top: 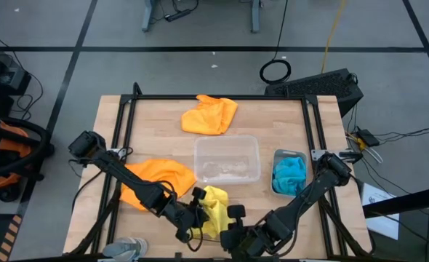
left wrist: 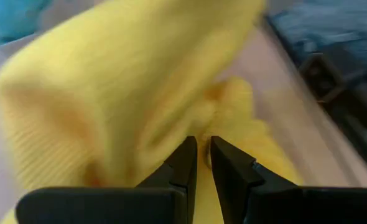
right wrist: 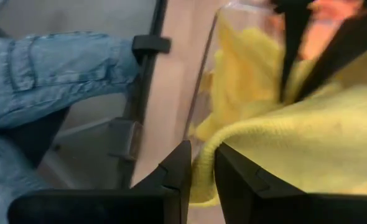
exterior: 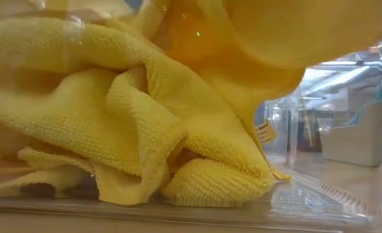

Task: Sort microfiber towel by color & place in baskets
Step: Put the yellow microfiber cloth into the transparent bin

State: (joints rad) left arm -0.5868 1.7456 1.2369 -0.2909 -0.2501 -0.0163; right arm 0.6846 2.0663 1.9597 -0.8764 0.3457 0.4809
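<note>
Lengthwise, yellow towel (top: 216,211) runs toward table's near edge

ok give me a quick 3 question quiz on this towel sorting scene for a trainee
1. True or false: the blue towel lies in the narrow basket on the table's right side.
2. Which colour of towel do both grippers pinch right now? A) orange B) yellow C) blue
3. How many orange towels lie on the table, and is either in the empty clear basket at the centre?

Key
1. True.
2. B: the left gripper and right gripper are each shut on the yellow towel at the near edge.
3. Two, one at the far edge, one at left; neither.
</note>
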